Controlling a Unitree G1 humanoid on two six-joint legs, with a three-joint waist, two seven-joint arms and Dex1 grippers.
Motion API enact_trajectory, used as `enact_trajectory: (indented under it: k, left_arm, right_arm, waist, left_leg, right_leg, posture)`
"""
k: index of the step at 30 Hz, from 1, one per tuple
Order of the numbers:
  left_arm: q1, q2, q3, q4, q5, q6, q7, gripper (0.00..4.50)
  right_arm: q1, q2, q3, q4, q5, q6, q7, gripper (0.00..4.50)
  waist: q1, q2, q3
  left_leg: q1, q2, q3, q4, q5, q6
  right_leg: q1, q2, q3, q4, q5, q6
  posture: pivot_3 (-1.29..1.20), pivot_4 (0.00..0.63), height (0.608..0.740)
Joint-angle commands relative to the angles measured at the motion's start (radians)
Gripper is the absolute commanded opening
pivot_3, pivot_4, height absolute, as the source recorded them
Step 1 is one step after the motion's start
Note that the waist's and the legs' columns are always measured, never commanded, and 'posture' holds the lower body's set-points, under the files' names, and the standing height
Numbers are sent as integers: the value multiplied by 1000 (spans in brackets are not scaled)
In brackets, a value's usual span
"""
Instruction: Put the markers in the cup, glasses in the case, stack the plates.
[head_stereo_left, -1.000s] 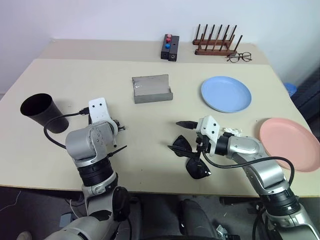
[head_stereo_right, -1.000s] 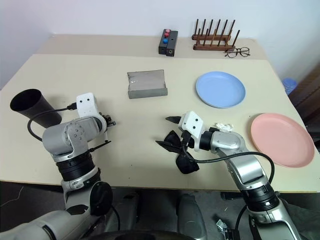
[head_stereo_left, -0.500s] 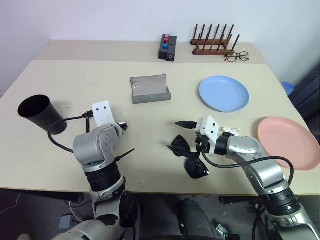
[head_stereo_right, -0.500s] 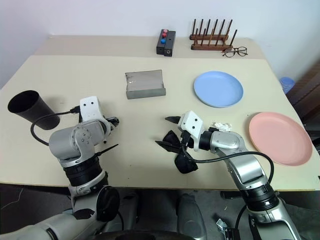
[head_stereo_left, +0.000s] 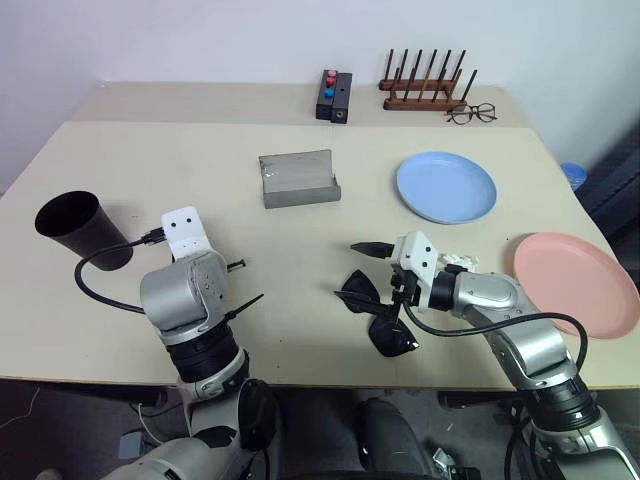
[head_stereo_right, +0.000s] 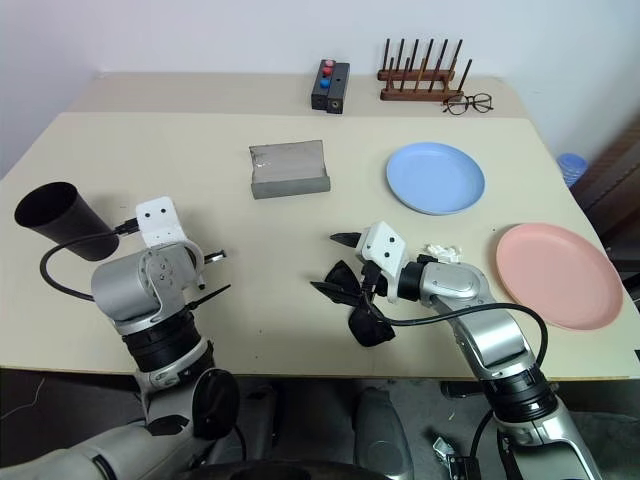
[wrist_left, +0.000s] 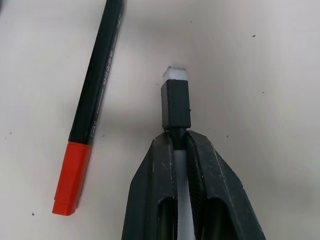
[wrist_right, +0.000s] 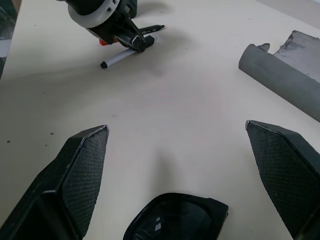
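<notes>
- Left pincer (wrist_left: 181, 145) is clamped on the white-barrelled marker (wrist_left: 176, 102); the black-and-red marker (wrist_left: 90, 112) lies just beside it on the tabletop (head_stereo_left: 300, 240).
- Right pincer (wrist_right: 185, 165) stands wide apart over the sunglasses (head_stereo_left: 380, 315), lower centre.
- Cup (head_stereo_left: 75, 225) stands near the left edge; bare tabletop spreads before the grey case (head_stereo_left: 298, 178).

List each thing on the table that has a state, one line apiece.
White marker: capped, clamped in left gripper.
Red-ended marker: lying loose.
Cup: upright.
Case: lid open.
Sunglasses: on table, folded.
Right gripper: jaws open over sunglasses.
Blue plate, pink plate: apart, unstacked.
</notes>
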Motion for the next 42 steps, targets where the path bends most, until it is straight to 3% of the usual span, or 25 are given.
enact_trajectory:
  k: [1, 5, 13, 19, 23, 28, 34, 42]
  left_arm:
    - [-18, 86, -57, -38, -86, 0, -112, 35]
    - [0, 178, -88, -50, -165, -195, -228, 35]
    - [-33, 273, -1, -77, -287, -705, -334, 35]
    - [17, 467, 13, -20, -158, -1030, -253, 35]
    - [95, 550, 60, 3, -92, -1109, -186, 35]
    - [167, 579, 140, 41, -119, -1155, -164, 35]
    - [216, 534, 219, 115, -238, -1212, -167, 35]
    - [296, 534, 195, 202, -245, -1343, -171, 35]
  right_arm:
    - [-5, 6, -10, -28, 8, -3, 0, 4500]
    - [-11, 9, -8, -18, 4, -8, 0, 4500]
    - [-35, 46, -32, 1, 38, 11, -19, 4500]
    - [-57, 96, -77, 20, 99, 48, -41, 4500]
    - [-55, 101, -72, 37, 89, 33, -36, 4500]
    - [-66, 110, -58, 47, 85, 25, -27, 4500]
    - [-95, 126, -46, 54, 87, 22, -14, 4500]
    - [-99, 136, -55, 34, 104, 34, -18, 4500]
  waist:
    - [2, -1, 1]
    - [2, -1, 1]
    - [1, -1, 1]
    - [1, -1, 1]
    - [2, -1, 1]
    - [2, -1, 1]
    - [1, -1, 0]
    - [2, -1, 0]
  left_leg:
    - [-1, 0, 0, 0, 0, 0]
    - [-3, 0, 0, 0, 0, 0]
    - [-3, 0, 0, 0, 0, 0]
    - [-3, 0, 0, -1, 0, 0]
    - [-3, 0, 0, -1, 0, 0]
    - [-3, 0, 0, -1, 0, 0]
    - [-2, 0, 0, -1, 0, 0]
    - [-2, 0, 0, -1, 0, 0]
  right_leg:
    - [0, 0, 0, 0, 0, 0]
    - [-2, 0, 0, -1, 0, 0]
    - [-2, 0, 0, -1, 0, 0]
    - [-2, 0, 0, -1, 0, 0]
    - [-2, 0, 0, -1, 0, 0]
    - [-2, 0, 0, 0, 0, 0]
    - [-2, 0, 0, 0, 0, 0]
    - [-2, 0, 0, 0, 0, 0]
  posture:
    - [0, 150, 740]
    - [0, 150, 740]
    - [0, 150, 740]
    - [0, 150, 740]
    - [0, 150, 740]
    - [0, 150, 740]
    - [0, 150, 740]
    - [0, 150, 740]
